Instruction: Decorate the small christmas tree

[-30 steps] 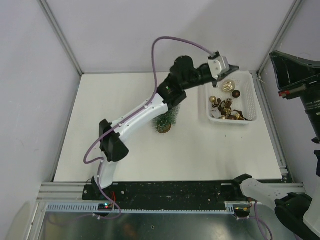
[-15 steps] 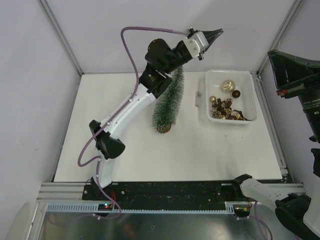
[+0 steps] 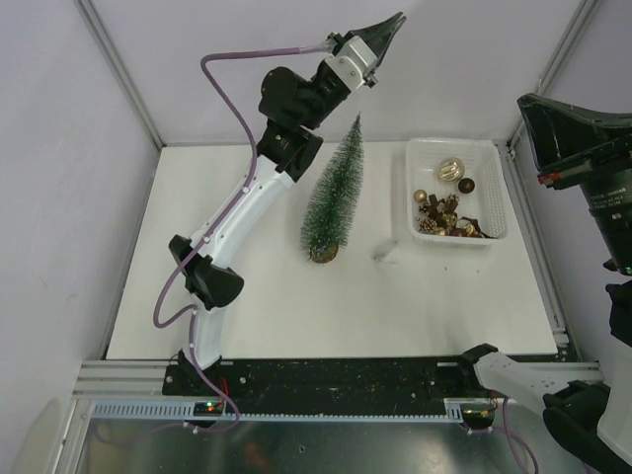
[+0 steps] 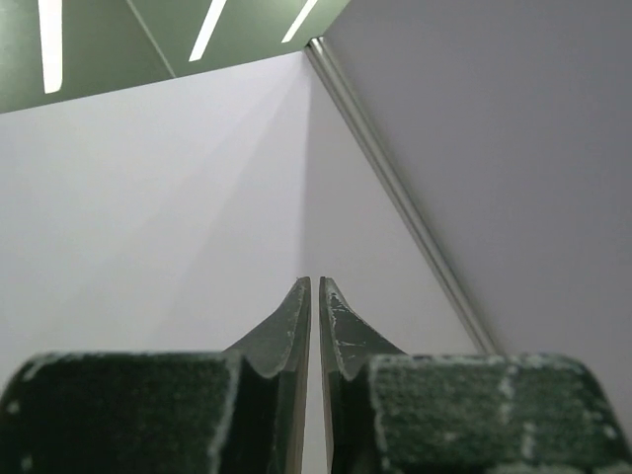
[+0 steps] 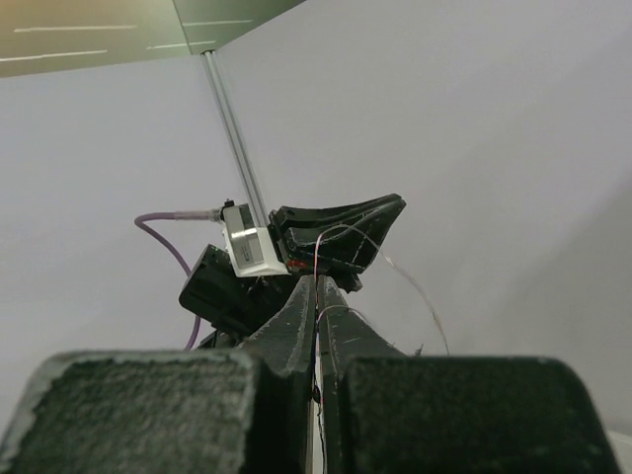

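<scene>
The small christmas tree (image 3: pixel 336 193) stands upright on its tan disc base (image 3: pixel 324 253) in the middle of the white table. My left gripper (image 3: pixel 393 22) is raised high above and behind the tree's tip, pointing up toward the back wall. Its fingers (image 4: pixel 296 316) are parted by a narrow slit with nothing between them. My right gripper (image 3: pixel 528 102) hangs high at the right edge, close to the camera. It is shut (image 5: pixel 317 286), and hair-thin strands run along the seam of its fingers; no ornament shows there.
A white mesh basket (image 3: pixel 410 188) right of the tree holds a gold ball (image 3: pixel 451 169) and several gold and brown ornaments. Enclosure walls and metal corner posts (image 3: pixel 123 84) ring the table. A purple cable (image 3: pixel 237 69) loops off the left arm.
The left arm rose from over the basket and swung back to the left, uncovering the tree. Its fingers parted slightly. The right gripper drifted a little left.
</scene>
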`<state>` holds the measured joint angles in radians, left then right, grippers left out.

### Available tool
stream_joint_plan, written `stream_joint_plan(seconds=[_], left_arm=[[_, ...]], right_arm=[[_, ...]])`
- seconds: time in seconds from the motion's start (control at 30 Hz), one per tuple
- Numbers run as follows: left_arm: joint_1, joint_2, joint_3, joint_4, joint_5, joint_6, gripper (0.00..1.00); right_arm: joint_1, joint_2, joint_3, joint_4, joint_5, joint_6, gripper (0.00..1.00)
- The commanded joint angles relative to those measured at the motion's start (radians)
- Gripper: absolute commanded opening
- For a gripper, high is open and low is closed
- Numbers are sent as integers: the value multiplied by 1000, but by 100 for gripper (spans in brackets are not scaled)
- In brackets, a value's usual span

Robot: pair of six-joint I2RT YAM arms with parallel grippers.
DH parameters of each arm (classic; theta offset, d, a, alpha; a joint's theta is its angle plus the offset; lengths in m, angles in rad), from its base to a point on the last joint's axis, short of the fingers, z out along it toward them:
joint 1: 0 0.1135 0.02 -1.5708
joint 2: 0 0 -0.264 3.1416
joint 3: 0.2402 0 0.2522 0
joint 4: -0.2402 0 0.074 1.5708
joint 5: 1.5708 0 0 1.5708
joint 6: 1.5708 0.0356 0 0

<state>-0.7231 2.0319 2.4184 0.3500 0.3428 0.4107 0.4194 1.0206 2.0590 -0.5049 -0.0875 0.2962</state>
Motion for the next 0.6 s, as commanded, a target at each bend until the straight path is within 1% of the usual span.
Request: stream_joint_plan(seconds=[0.0,0.07,0.13,0.17,0.2,0.23,0.3,0.37,0.43,0.5,0.57], left_arm=[[44,15,21,59,-55,0,12],[85,-12,-33,57,-48,-72,19],[119,-63,-104,26,2,-152,50],[144,-86,-125,-28,34,-193,69],[171,-105,-135,-78,90,-222,84],[191,-121,-143,-147,150,-254,92],[226,-178,-221,-217,253,-307,98],[242,-267,-356,-293,346,-310,99],[243,-335,-443,-400,433,-297,99],[225,-409,-533,-473,477,-255,100],[181,-476,-594,-559,472,-176,100]], right_arm=[[4,57,10,65,-25,9,0],[4,101,45,51,-22,0,0],[4,151,80,35,-25,-6,0],[4,167,88,33,-26,-8,0],[3,178,90,34,-23,-10,0],[4,184,89,35,-19,-13,0],[3,185,73,43,-4,-19,0],[0,173,34,54,20,-24,0],[-3,154,-3,61,43,-28,0],[-12,137,-28,66,55,-28,0],[-24,125,-35,69,55,-19,0]])
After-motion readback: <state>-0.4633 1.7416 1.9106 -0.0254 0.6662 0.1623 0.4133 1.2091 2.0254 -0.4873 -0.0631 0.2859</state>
